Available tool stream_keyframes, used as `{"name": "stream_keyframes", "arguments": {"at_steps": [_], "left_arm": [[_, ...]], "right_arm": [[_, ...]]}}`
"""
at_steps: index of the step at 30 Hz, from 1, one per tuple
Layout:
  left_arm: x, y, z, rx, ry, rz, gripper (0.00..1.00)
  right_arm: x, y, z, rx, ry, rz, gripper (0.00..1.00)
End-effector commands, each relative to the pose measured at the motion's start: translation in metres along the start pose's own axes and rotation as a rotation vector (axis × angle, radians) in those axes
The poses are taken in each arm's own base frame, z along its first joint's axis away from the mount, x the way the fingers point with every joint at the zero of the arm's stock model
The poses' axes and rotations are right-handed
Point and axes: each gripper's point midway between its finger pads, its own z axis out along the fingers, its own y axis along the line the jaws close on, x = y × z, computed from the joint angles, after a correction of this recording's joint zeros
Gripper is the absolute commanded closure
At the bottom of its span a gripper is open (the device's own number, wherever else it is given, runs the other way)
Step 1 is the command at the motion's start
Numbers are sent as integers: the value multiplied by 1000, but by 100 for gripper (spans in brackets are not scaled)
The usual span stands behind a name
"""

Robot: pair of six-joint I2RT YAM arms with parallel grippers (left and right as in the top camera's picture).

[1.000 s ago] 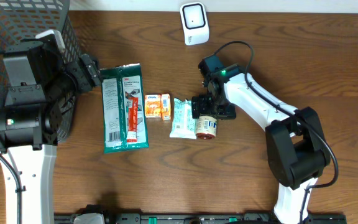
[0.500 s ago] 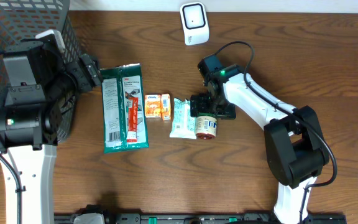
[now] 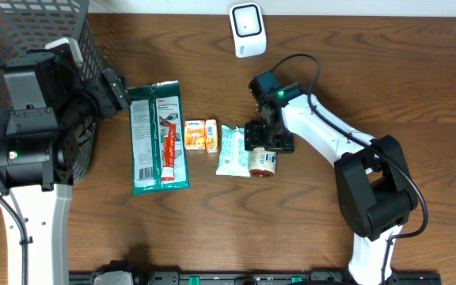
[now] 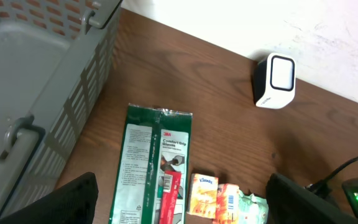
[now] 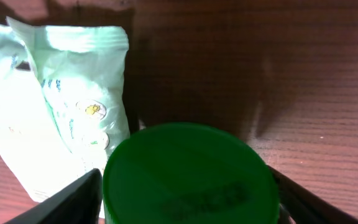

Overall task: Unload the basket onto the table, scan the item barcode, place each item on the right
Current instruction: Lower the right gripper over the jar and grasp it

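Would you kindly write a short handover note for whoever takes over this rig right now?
Left end effector: open, empty, by the glove pack.
Right end effector: down over the jar, fingers on either side of its green lid; a firm grip is not clear.
Things: the jar is on the table beside the pale green pack; the scanner stands at the far edge.
Done: right arm placed at the jar.
Left: grip the jar, lift it, show its barcode to the scanner.
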Motion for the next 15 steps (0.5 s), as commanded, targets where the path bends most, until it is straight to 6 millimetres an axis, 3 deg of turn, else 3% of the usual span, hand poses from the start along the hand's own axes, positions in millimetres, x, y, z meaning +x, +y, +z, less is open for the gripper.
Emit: {"name": "stream_keyframes", "arguments": {"at_steps": [1,8,11,15], "left_arm": [[-2,0,-1,3,-3,10,13],[-2,0,-1,3,-3,10,13],[-2,0,-1,3,-3,10,13],[-2,0,-1,3,-3,10,13]], "right_arm": [[-3,6,0,-4,-9,-8,31],[-8,-1,-10,-24,-19,21,37],[-11,-4,-21,-33,-37,18,45],[-14,-2,-35,-49,-72,-20,44]]}}
